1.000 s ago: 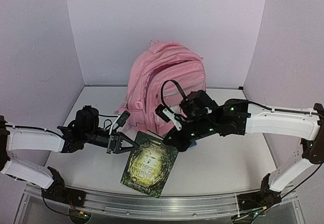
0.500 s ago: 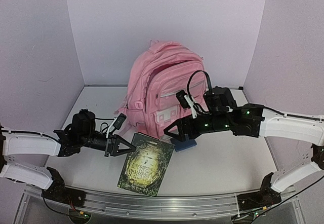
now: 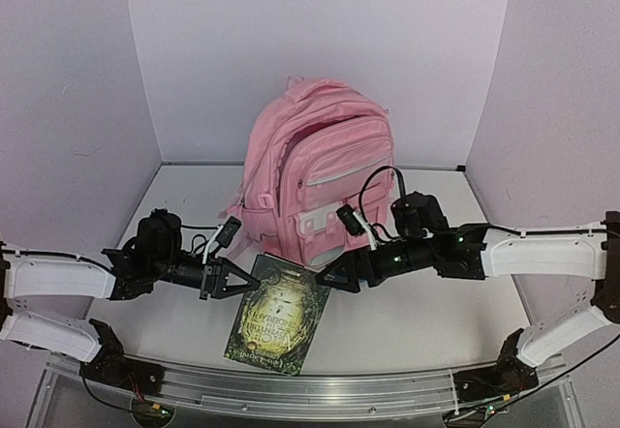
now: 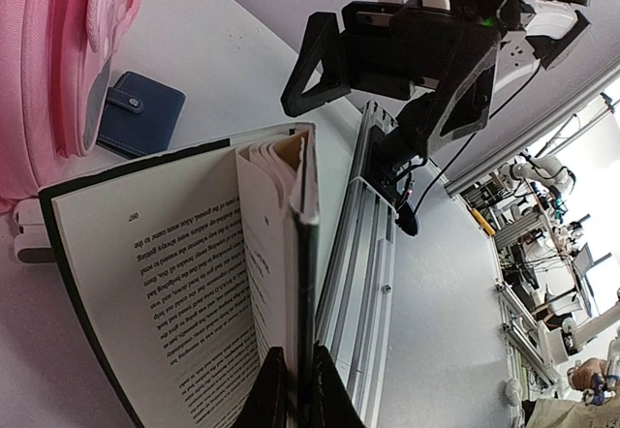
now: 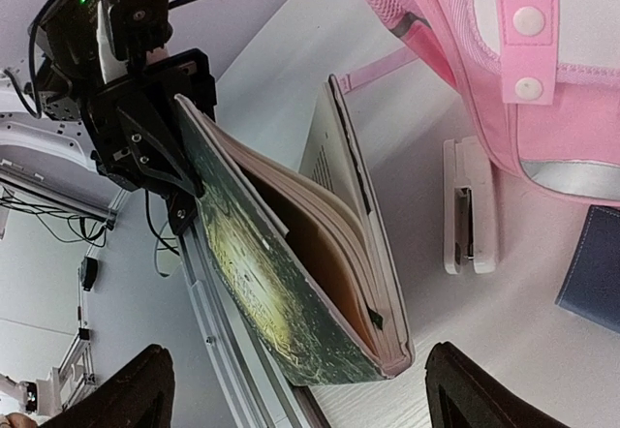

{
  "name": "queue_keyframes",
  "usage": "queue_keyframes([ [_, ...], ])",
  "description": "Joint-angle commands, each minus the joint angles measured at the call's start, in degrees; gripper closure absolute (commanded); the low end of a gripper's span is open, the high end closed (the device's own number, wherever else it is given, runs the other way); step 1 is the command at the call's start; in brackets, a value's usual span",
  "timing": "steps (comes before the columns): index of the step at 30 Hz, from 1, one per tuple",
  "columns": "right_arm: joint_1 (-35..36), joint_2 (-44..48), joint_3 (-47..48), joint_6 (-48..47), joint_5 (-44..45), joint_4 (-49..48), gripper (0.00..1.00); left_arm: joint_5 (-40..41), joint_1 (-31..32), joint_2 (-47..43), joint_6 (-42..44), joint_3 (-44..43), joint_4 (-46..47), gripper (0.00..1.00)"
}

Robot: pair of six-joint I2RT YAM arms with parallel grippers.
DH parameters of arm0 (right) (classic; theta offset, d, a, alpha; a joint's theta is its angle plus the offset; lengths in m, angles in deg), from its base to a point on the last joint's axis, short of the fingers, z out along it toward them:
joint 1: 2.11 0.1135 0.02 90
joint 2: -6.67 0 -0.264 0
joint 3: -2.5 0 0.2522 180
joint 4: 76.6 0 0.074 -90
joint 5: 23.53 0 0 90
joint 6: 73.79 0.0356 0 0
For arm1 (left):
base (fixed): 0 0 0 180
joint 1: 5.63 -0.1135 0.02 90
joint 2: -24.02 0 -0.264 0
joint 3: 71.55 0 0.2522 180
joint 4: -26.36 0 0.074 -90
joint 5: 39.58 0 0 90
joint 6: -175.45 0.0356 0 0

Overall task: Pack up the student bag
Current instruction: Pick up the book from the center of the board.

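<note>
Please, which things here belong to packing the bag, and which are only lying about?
In the job: student bag; book, clamped in the left end effector.
Lying about for now: white stapler; blue wallet. Both sit beside the bag, perhaps to be packed later.

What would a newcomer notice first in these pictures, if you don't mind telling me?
The big pink student bag stands upright in the middle, toward the back. Just in front of it, the left pincer is shut on a dark green book whose pages fan open, while the right pincer hangs open beside it.
</note>
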Motion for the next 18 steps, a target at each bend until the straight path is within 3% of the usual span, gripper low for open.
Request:
queue_keyframes([
  [1,-0.61,-3.08,-0.34,-1.23,-4.12,-5.21,0.12,-1.21,0.23,-1.86,0.21,-0.58,2.73,1.0],
  [8,-1.25,-6.28,-1.08,0.58,-7.72,-11.38,0.17,-1.38,0.24,-2.42,0.08,-0.67,2.1,1.0],
  [18,-1.18,-12.46,0.33,4.37,-15.65,-21.32,0.53,-3.44,0.41,-0.66,-0.27,-2.53,2.02,1.0],
])
